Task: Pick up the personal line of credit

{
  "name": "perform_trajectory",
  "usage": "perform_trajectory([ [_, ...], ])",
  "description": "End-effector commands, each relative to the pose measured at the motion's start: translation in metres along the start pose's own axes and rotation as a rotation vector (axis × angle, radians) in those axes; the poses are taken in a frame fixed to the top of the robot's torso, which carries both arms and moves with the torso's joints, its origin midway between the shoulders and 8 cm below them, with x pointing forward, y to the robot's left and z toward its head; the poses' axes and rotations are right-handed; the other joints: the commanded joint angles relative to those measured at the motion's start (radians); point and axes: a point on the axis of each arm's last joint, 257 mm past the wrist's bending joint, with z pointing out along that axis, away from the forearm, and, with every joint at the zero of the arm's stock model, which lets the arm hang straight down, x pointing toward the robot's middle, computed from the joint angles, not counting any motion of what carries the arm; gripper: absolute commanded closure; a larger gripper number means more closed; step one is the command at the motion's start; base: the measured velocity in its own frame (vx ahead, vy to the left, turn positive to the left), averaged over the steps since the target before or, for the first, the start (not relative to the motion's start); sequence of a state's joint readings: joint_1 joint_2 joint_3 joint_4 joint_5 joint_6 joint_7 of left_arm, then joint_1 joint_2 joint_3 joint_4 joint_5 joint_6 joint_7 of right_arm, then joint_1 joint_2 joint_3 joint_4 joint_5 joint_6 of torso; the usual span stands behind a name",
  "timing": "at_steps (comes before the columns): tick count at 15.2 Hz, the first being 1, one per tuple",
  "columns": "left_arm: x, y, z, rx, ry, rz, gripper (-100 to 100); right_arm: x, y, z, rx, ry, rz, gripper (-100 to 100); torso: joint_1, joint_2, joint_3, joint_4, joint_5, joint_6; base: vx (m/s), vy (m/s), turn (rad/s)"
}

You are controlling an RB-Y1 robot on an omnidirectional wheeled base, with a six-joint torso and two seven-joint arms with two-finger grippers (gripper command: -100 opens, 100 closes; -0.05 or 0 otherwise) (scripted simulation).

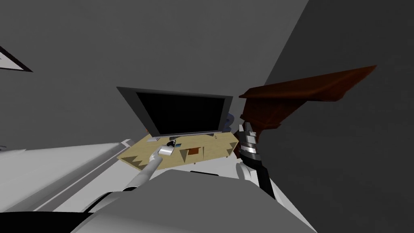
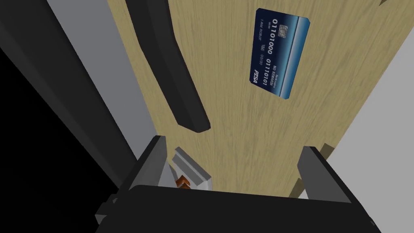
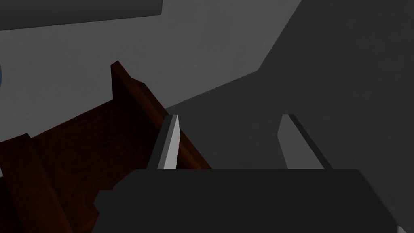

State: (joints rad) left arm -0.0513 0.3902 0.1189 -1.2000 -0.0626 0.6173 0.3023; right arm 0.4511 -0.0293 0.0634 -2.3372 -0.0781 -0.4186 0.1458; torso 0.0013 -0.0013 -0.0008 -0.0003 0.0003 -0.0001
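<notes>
- A dark blue card lies flat, printed face up, on a light wood tabletop.
- Its long axis runs nearly with the wood grain, one short end towards the left gripper and the other away from it.
- The card sits ahead of the fingertips, apart from them, on the side away from the dark foot of the television.
- The left arm reaches forward over the tabletop, its gripper pointing down at the wood just in front of the television.
- Its fingers stand wide apart and hold nothing.
- A small grey piece with an orange mark lies beside one finger.
- The right gripper is raised beside dark red-brown wooden furniture, its fingers spread and empty.
</notes>
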Motion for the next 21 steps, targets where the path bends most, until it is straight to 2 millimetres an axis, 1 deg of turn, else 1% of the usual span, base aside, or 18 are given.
perform_trajectory([
  [1,-0.012,0.013,0.006,-0.066,-0.030,-0.014,-100,0.000,0.000,0.000,0.000,0.000,0.000,0,0.000,0.000,0.000,0.000,0.000,0.000,0.015,0.010,-0.187],
  [2,-0.015,0.024,0.007,-0.095,-0.039,-0.013,-100,0.000,0.000,0.000,0.000,0.000,0.000,0,0.000,0.000,0.000,0.000,0.000,0.001,0.020,0.015,-0.178],
  [3,-0.016,0.027,0.007,-0.101,-0.041,-0.013,-100,0.000,0.000,0.000,0.000,0.000,0.000,0,0.000,0.000,0.000,0.000,0.000,0.001,0.016,0.014,-0.061],
  [4,-0.024,0.035,0.010,-0.148,-0.065,-0.024,-100,0.000,0.000,0.000,0.000,0.000,0.000,0,0.000,0.000,0.000,0.000,0.000,0.000,0.019,0.015,-0.124],
  [5,-0.027,0.046,0.011,-0.174,-0.073,-0.024,-100,0.000,0.000,0.000,0.000,0.000,0.000,0,0.000,-0.001,0.000,0.000,0.000,0.000,0.021,0.017,-0.173],
  [6,-0.027,0.046,0.011,-0.175,-0.073,-0.024,-100,0.000,0.000,0.000,0.000,0.000,0.000,0,0.000,-0.001,0.000,0.000,0.000,0.000,0.014,0.015,-0.093],
  [7,-0.036,0.054,0.012,-0.220,-0.097,-0.034,-100,0.000,0.000,0.000,0.000,0.000,0.000,0,0.000,0.000,0.000,0.000,0.000,0.000,0.018,0.016,-0.160],
  [8,-0.038,0.065,0.012,-0.247,-0.105,-0.034,-100,0.000,0.000,0.000,0.000,0.000,0.000,0,0.000,-0.001,0.000,0.000,0.000,0.001,0.021,0.020,-0.172],
  [9,-0.044,0.065,0.013,-0.269,-0.122,-0.044,-100,0.000,0.000,0.000,0.000,0.000,0.000,0,0.000,-0.001,0.000,0.000,0.000,0.000,0.029,0.024,-0.218],
  [10,-0.048,0.081,0.011,-0.312,-0.136,-0.043,-100,0.000,0.000,0.000,0.000,0.000,0.000,0,0.000,-0.001,-0.001,0.000,0.000,0.001,0.032,0.028,-0.211],
  [11,-0.049,0.083,0.011,-0.317,-0.137,-0.043,-100,0.000,0.000,0.000,0.000,0.000,0.000,0,0.001,-0.002,-0.001,0.000,0.000,0.001,0.023,0.023,-0.084],
  [12,-0.056,0.091,0.010,-0.362,-0.162,-0.053,-100,0.000,0.000,0.000,0.000,0.000,0.000,0,0.000,-0.001,-0.001,0.000,0.000,0.000,0.026,0.021,-0.151],
  [13,-0.059,0.100,0.009,-0.383,-0.168,-0.052,-100,0.000,0.000,0.000,0.000,0.000,0.000,0,0.000,-0.001,-0.001,0.000,0.000,0.000,0.028,0.022,-0.168],
  [14,-0.064,0.103,0.008,-0.414,-0.188,-0.061,-100,0.000,0.000,0.000,0.000,0.000,0.000,0,0.000,-0.001,-0.001,0.000,0.000,0.000,0.035,0.022,-0.263],
  [16,-0.067,0.116,0.006,-0.446,-0.198,-0.060,-100,0.000,0.000,0.000,0.000,0.000,0.000,0,0.000,-0.002,-0.001,0.000,0.000,0.000,0.030,0.027,-0.130],
  [21,-0.089,0.151,-0.009,-0.597,-0.277,-0.079,-100,0.000,0.000,0.000,0.000,0.000,0.000,0,0.000,-0.002,-0.001,0.000,0.000,0.000,0.033,0.025,-0.170],
])
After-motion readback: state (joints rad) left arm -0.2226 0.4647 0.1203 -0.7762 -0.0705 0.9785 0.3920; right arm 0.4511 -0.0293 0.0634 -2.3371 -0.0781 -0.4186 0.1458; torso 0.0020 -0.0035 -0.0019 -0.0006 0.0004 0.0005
